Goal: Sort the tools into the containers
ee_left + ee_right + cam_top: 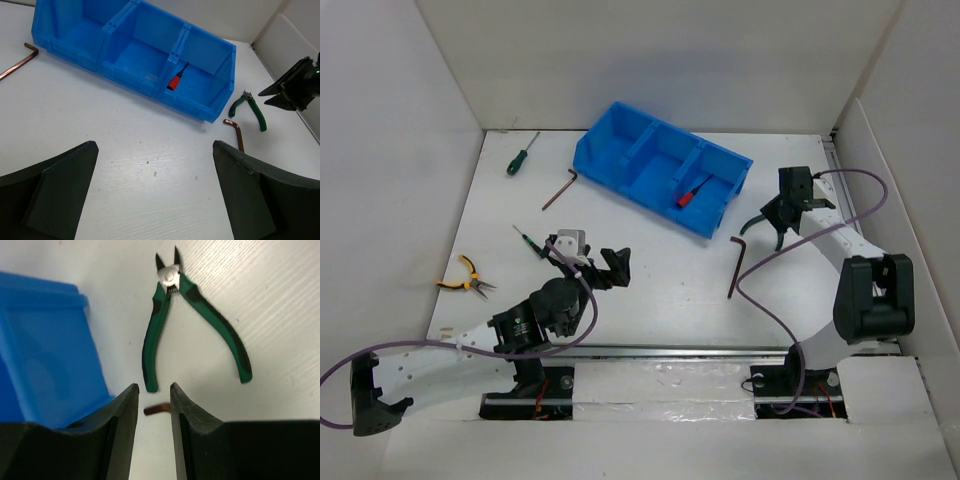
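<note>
Holding a red screwdriver (176,80), blue bin (75,54), left fingers (55,200) wide, right fingers (120,430) seemingly ajar

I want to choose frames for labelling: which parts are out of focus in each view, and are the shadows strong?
Right wrist view: the green pliers are sharp, but the blue bin, the right fingers and the hex key tip are blurred. Left wrist view: the bin is clear, while the dark left fingers are soft. Top view: even light, only faint shadows.

A screwdriver (692,192) lies in the right compartment of the bin (620,178); pliers (255,111) lie to its right.
</note>
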Robot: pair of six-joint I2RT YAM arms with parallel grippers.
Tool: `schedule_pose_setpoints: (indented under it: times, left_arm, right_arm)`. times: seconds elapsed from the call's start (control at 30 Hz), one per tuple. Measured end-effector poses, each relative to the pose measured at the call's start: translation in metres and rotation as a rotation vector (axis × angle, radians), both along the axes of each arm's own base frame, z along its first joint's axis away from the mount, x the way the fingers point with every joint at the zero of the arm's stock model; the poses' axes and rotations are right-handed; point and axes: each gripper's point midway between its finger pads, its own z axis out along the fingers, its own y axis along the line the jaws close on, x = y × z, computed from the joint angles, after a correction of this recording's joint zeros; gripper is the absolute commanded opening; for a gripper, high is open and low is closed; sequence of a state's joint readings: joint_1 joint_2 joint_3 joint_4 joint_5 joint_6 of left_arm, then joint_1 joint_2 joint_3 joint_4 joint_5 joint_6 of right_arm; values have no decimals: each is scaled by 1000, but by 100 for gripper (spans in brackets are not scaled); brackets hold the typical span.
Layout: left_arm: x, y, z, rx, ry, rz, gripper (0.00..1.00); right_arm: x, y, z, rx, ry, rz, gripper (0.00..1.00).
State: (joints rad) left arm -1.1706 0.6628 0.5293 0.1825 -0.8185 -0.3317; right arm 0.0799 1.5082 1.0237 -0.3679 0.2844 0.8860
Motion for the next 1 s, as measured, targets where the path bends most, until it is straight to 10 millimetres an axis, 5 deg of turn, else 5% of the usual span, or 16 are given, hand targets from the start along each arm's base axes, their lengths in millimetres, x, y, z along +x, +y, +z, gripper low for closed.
schedule_pose_setpoints:
  times: [0.23, 1.0]
  left_arm:
    - [-3, 3, 9, -37, -15, -13, 99]
    - [-4, -2, 7, -31, -10, -37, 99]
  right_arm:
    - [10, -26, -39, 33, 83, -17, 38]
    - [14, -63, -75, -21, 211, 54, 42]
